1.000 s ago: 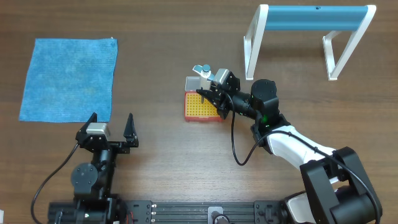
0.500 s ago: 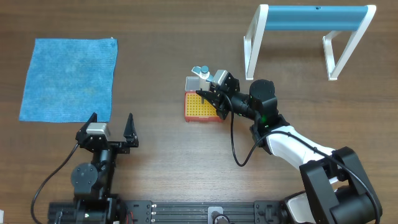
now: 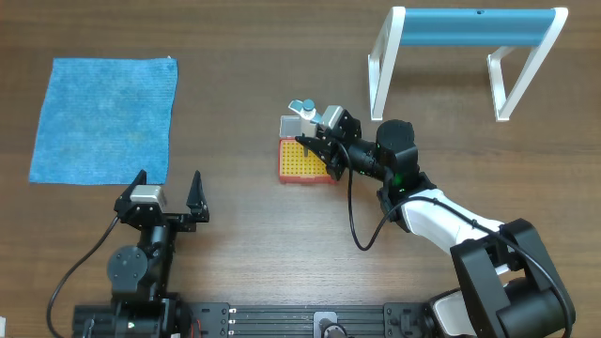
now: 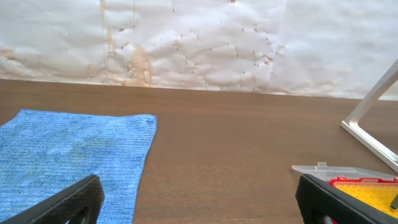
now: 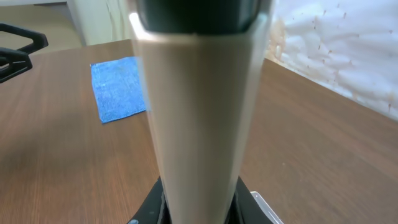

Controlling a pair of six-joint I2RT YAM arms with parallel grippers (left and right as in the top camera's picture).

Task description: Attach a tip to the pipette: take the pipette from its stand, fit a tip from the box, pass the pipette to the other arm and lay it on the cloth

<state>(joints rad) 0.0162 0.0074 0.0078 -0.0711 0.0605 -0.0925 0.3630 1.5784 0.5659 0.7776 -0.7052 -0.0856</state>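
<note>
My right gripper (image 3: 324,141) is shut on the pipette (image 3: 310,111), whose pale barrel (image 5: 196,106) stands close before the wrist camera. It holds the pipette above the tip box (image 3: 302,161), a red box with a yellow tip rack and an opened clear lid. The tip box (image 4: 367,186) also shows at the edge of the left wrist view. The pipette's lower end is hidden. The blue cloth (image 3: 103,120) lies flat at the far left. My left gripper (image 3: 169,185) rests open and empty near the front left, just below the cloth (image 4: 74,155).
The white pipette stand (image 3: 470,28) with a blue crossbar is at the back right; one of its legs (image 4: 373,112) shows in the left wrist view. Bare wooden tabletop lies between the cloth and the tip box. A papered wall borders the table's far side.
</note>
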